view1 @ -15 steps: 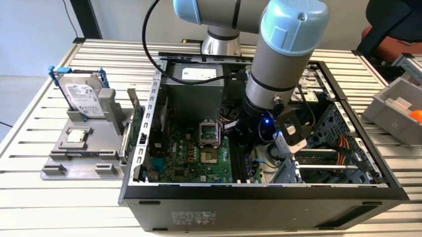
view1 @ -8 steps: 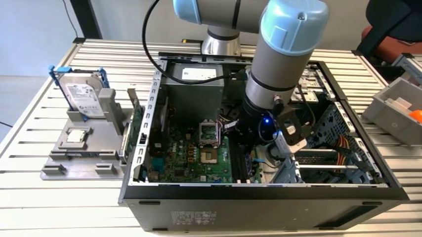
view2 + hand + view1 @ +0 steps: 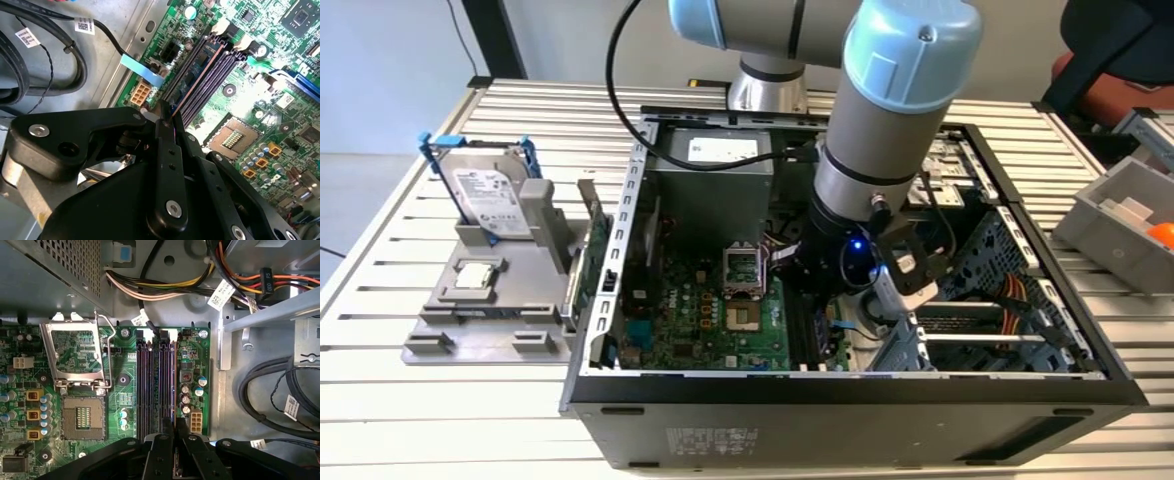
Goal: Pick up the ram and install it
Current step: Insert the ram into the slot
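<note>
Above the motherboard's black memory slots [image 3: 156, 385], the gripper [image 3: 174, 432] hangs with fingers pressed together, seemingly pinching the ram [image 3: 200, 75], which stands edge-on in one slot.

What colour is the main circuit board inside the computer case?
Green; the circuit board shows best in the first wrist view.

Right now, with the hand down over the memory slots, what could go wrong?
The ram in the hand sits edge-on along the memory slots; if it is off the groove, pressing could bend it. The black cable by the slots' far end may snag. The open processor socket lies bare alongside.
</note>
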### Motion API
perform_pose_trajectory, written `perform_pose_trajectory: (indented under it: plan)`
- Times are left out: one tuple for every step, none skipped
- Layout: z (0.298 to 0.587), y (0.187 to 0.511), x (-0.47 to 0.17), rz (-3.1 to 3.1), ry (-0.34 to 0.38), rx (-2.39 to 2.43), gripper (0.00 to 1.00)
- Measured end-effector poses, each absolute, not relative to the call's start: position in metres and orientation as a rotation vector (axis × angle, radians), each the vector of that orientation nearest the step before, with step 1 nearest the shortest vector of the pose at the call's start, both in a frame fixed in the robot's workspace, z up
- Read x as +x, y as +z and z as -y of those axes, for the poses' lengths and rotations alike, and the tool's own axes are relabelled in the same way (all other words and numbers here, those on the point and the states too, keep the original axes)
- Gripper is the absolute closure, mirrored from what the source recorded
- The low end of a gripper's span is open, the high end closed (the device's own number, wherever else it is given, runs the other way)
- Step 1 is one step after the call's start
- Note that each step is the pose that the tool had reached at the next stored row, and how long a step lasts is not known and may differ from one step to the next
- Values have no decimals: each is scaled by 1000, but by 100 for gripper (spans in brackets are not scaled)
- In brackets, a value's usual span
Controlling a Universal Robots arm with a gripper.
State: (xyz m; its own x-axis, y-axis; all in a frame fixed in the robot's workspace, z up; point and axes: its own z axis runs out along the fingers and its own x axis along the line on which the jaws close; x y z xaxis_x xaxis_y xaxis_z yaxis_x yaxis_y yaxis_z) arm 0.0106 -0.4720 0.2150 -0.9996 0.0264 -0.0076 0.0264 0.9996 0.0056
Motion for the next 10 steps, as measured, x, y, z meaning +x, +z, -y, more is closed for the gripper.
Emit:
perform_pose_trajectory:
  plan:
    - [472, 215, 11, -3134, 8, 43, 100]
    - [473, 215, 11, -3134, 8, 43, 100]
    - [474, 214, 11, -3134, 8, 44, 100]
    - [475, 214, 10, -3133, 9, 44, 100]
    - [475, 214, 10, -3133, 9, 44, 100]
    - [475, 213, 10, -3133, 9, 44, 100]
    - [475, 213, 10, -3134, 9, 44, 100]
    - [475, 213, 11, -3134, 9, 44, 100]
    - [475, 213, 11, -3134, 9, 44, 100]
    - [475, 213, 11, -3134, 8, 44, 100]
